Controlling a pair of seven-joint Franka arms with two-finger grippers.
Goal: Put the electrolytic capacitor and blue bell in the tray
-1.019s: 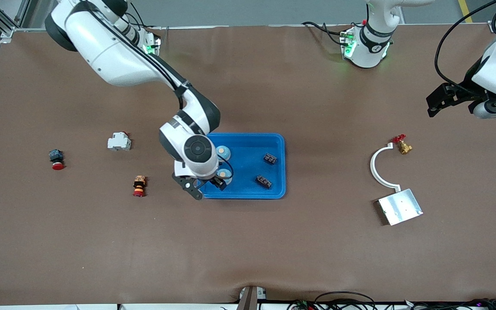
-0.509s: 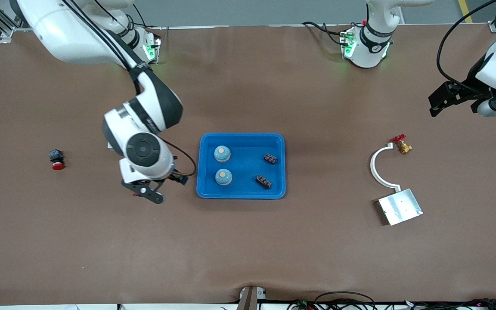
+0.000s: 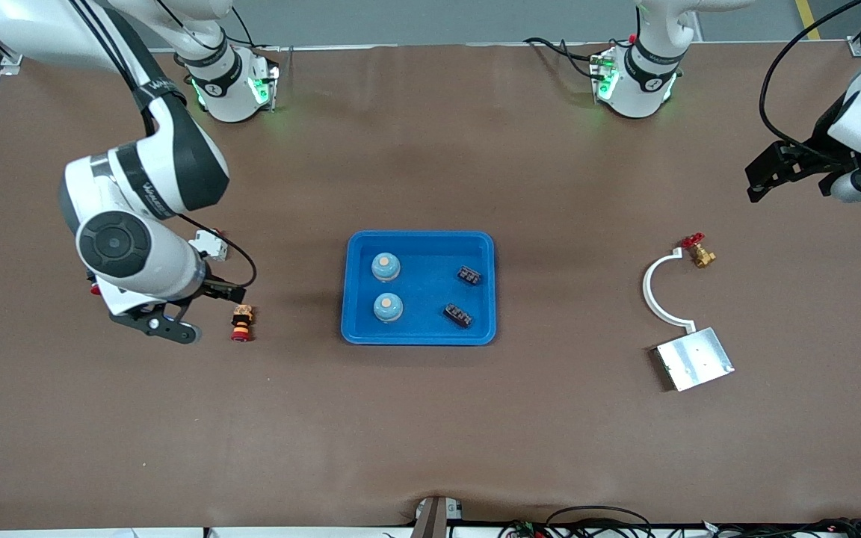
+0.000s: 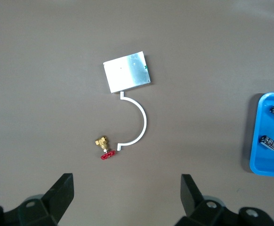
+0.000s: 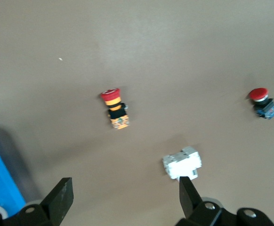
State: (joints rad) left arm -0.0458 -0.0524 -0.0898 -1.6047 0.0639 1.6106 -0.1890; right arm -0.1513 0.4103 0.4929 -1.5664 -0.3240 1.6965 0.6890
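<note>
We see the blue tray [image 3: 418,335] at the middle of the desk [image 3: 430,433], holding two blue bells [image 3: 386,266] toward the right arm's end and two dark electrolytic capacitors [image 3: 468,275] toward the left arm's end. Our right gripper [image 3: 158,323] hangs open and empty over the desk beside a red-capped push button [image 3: 241,323]. The left gripper [image 3: 763,175] waits open and empty above the desk's left-arm end, near a brass valve [image 3: 698,254].
</note>
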